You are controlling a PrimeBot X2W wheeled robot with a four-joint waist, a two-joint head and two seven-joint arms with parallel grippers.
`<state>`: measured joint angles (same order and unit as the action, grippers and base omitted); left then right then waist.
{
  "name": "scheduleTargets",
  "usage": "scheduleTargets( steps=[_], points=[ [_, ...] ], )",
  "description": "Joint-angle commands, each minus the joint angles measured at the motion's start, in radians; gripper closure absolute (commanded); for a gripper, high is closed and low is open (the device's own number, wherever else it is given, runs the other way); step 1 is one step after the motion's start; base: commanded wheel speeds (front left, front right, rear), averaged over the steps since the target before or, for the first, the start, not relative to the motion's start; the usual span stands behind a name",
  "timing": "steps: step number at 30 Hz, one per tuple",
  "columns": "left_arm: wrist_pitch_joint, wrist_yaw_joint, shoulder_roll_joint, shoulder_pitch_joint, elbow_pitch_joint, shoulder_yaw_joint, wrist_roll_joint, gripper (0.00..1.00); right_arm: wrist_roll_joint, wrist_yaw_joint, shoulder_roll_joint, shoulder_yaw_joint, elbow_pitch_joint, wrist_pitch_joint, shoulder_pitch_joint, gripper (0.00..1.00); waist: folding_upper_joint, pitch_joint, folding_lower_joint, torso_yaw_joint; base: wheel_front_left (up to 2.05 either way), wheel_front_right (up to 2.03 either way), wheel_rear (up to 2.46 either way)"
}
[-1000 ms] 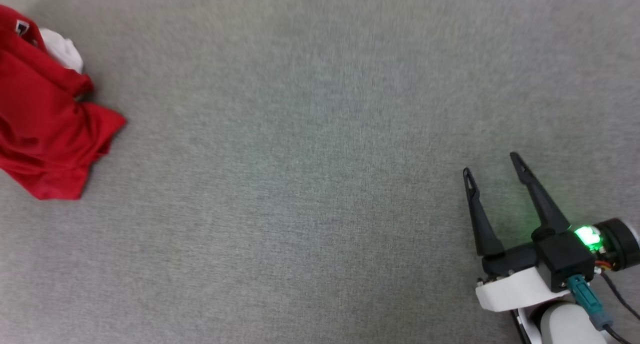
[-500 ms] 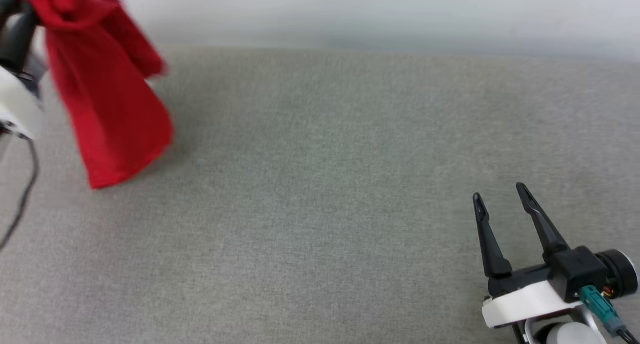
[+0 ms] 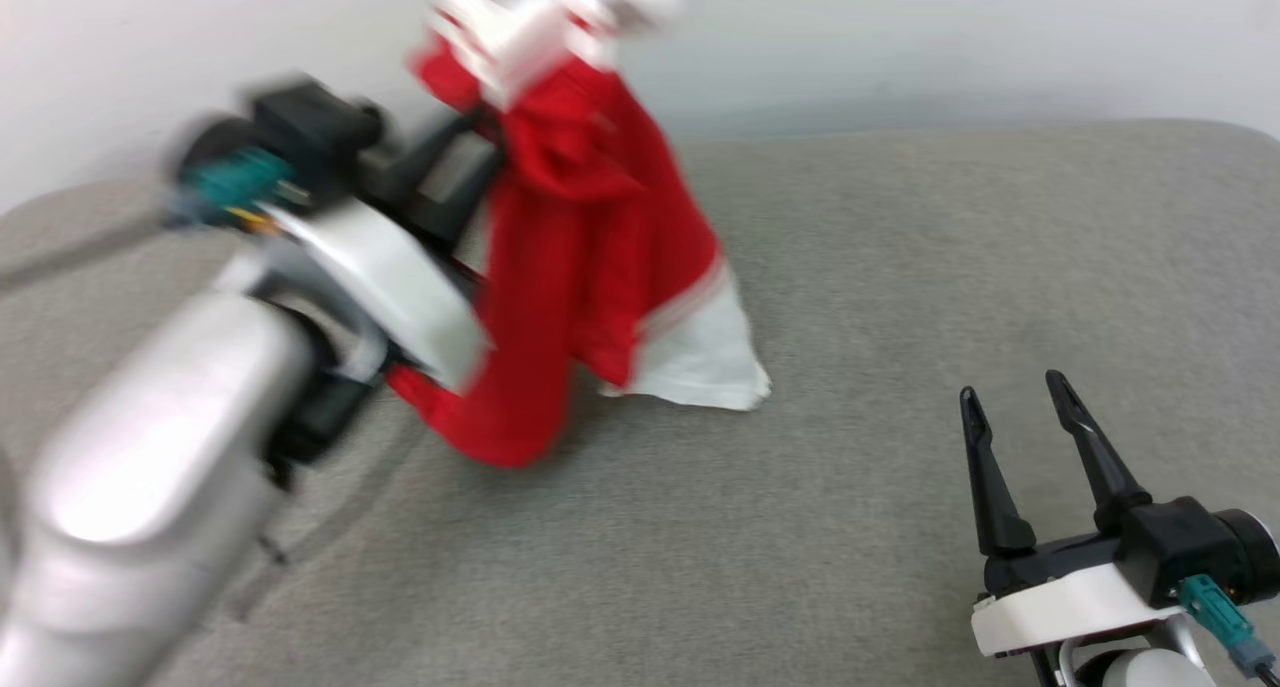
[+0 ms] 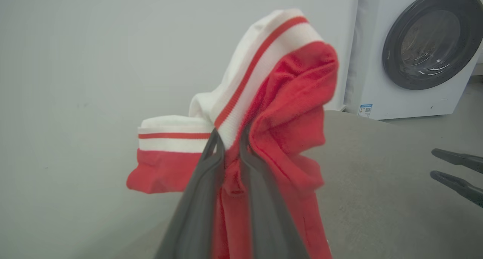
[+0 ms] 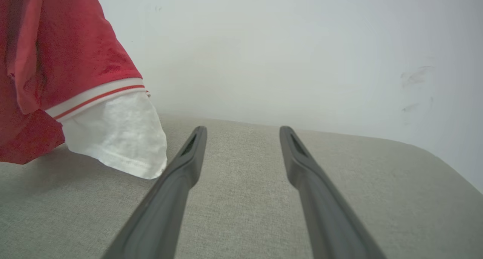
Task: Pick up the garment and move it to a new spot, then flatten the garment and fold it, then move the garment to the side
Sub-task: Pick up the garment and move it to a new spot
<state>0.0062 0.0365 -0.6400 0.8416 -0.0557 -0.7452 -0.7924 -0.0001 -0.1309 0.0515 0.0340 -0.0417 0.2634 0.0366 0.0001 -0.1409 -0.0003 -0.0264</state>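
shirt [image 3: 590,247]: hung bunched from left gripper [image 4: 230,136], low end seemingly touching surface [image 3: 900,267]
left gripper: jaws narrow, pinching striped trim, probably to carry it over
right gripper [image 3: 1010,387]: jaws wide, empty, well apart, likely waiting to flatten

Indoor laundry area, plain and utilitarian in look. White front-loading washing machine [image 4: 419,51] with a dark round glass door and a small printed label [image 4: 365,110] low on its front, standing against a pale, flat-painted wall [image 4: 94,63]. Just in front of the machine, a broad table [image 3: 900,267] covered in grey woven cloth, with a rounded corner and edge. Faint scuff marks [image 5: 415,78] on the wall beyond the table. Even, soft indoor lighting throughout.
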Motion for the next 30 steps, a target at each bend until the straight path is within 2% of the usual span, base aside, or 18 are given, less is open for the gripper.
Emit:
scheduleTargets(
  steps=[1, 6, 9, 10, 11, 12, 15, 18, 20, 26, 30],
  points=[
    [-0.006, -0.013, 0.032, -0.019, 0.009, -0.019, 0.010, 1.00, 0.005, 0.000, -0.002, -0.003, 0.006, 0.002, 0.001, 0.00, -0.0001, -0.007, 0.0003, -0.039, 0.00, 0.00, 0.00],
    [-0.039, -0.027, 0.173, -0.052, -0.025, -0.110, 0.044, 1.00, 0.032, 0.000, -0.002, -0.028, 0.017, 0.002, 0.017, 0.00, -0.0001, -0.032, 0.0003, -0.107, 0.00, 0.00, 0.00],
    [-0.062, -0.016, 0.261, -0.070, -0.079, -0.171, 0.068, 1.00, 0.052, 0.000, -0.002, -0.047, 0.022, 0.002, 0.022, 0.00, -0.0001, -0.047, 0.0003, -0.138, 0.00, 0.00, 0.00],
    [-0.067, -0.010, 0.286, -0.077, -0.102, -0.193, 0.075, 0.89, 0.054, 0.000, -0.002, -0.053, 0.022, 0.002, 0.023, 0.00, -0.0001, -0.052, 0.0003, -0.145, 0.00, 0.00, 0.00],
    [-0.073, -0.002, 0.308, -0.083, -0.124, -0.217, 0.086, 0.56, 0.057, 0.000, -0.002, -0.057, 0.021, 0.002, 0.025, 0.00, -0.0001, -0.056, 0.0003, -0.152, 0.00, 0.00, 0.00],
    [-0.075, 0.005, 0.327, -0.091, -0.150, -0.239, 0.093, 0.00, 0.059, 0.000, -0.002, -0.060, 0.020, 0.002, 0.027, 0.00, -0.0001, -0.060, 0.0003, -0.157, 0.00, 0.00, 0.00],
    [-0.081, 0.037, 0.381, -0.126, -0.217, -0.304, 0.091, 0.00, 0.069, 0.000, -0.002, -0.075, 0.017, 0.002, 0.028, 0.00, -0.0001, -0.065, 0.0003, -0.163, 0.00, 0.00, 0.00],
    [-0.117, 0.057, 0.413, -0.159, -0.286, -0.346, 0.100, 0.00, 0.070, 0.000, -0.002, -0.084, 0.015, 0.002, 0.027, 0.00, -0.0001, -0.056, 0.0003, -0.148, 0.00, 0.00, 0.00],
    [-0.153, 0.056, 0.414, -0.170, -0.311, -0.338, 0.096, 0.00, 0.065, 0.000, -0.002, -0.085, 0.015, 0.002, 0.022, 0.00, -0.0001, -0.042, 0.0003, -0.132, 0.00, 0.00, 0.00],
    [-0.249, 0.010, 0.375, -0.197, -0.340, -0.257, 0.090, 0.00, 0.039, 0.000, -0.002, -0.086, 0.019, 0.002, -0.010, 0.00, -0.0001, 0.030, 0.0003, -0.060, 0.00, 0.00, 0.00],
    [-0.270, -0.045, 0.320, -0.237, -0.302, -0.158, 0.098, 0.00, 0.033, 0.000, -0.002, -0.079, 0.030, 0.002, -0.030, 0.00, -0.0001, 0.079, 0.0003, -0.012, 0.00, 0.00, 0.00]
  ],
)
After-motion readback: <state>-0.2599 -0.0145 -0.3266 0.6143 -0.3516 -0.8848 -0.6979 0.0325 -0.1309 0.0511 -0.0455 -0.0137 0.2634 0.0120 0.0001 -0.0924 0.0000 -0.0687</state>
